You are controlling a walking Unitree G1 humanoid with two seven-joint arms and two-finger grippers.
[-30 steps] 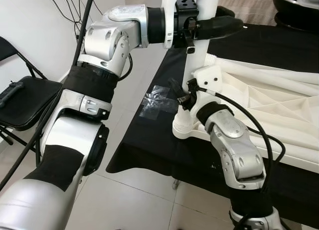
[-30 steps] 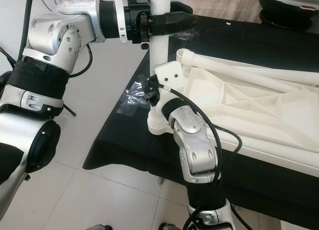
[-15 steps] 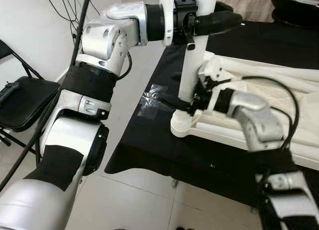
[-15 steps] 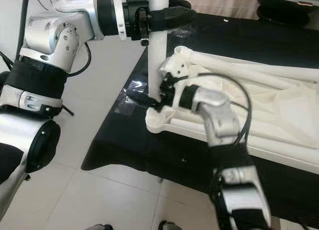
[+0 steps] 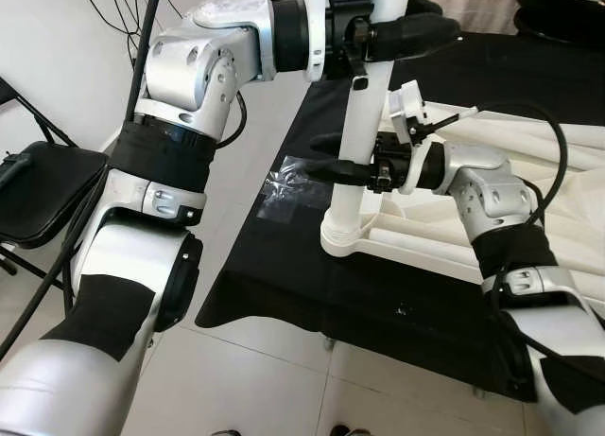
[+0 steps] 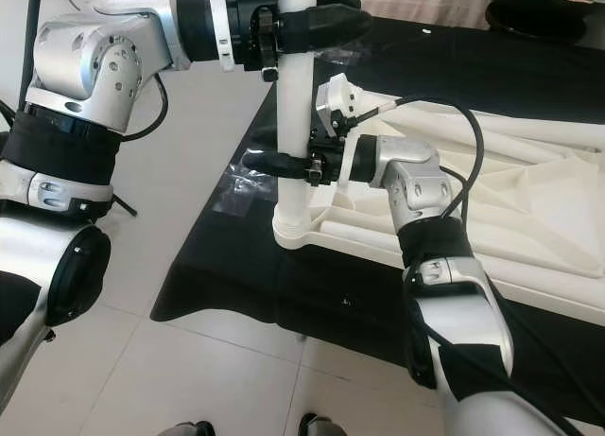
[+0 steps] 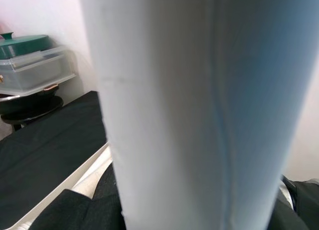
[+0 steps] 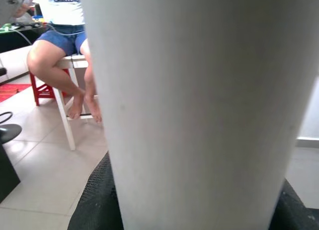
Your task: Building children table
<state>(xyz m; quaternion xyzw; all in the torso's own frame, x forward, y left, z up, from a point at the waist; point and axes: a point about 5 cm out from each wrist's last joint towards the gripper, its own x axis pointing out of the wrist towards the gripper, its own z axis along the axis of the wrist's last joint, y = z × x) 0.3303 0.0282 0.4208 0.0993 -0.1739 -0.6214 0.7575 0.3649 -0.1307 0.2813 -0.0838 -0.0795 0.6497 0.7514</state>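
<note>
Broadly, a black-covered table [image 5: 284,294] is seen ahead, and on it the white tabletop [image 5: 558,209] of the children's table is laid upside down, its ribbed underside facing up. At the tabletop's near-left corner, a white leg [image 5: 354,143] is stood upright in a round socket [image 5: 342,239], just above the table's edge. The leg is gripped at 2 heights. Up high, the left gripper [image 5: 402,37] is closed around it, the black fingers [image 6: 331,25] wrapped across the tube and the silver arm reaching in from the robot's left. Lower down, about midway along the leg, the right gripper [image 5: 345,168] is clamped on it from the tabletop side, its long black fingers [image 6: 269,162] passing to either side of the tube and pointing left. In both wrist views the leg [image 7: 199,110] is shown pressed close against the camera. A clear plastic bag [image 5: 293,190] is seen lying flat on the black cloth just beside the leg. A black folding chair [image 5: 38,185] is stood on the tiled floor [image 5: 246,379] by the wall, well apart from the table.
</note>
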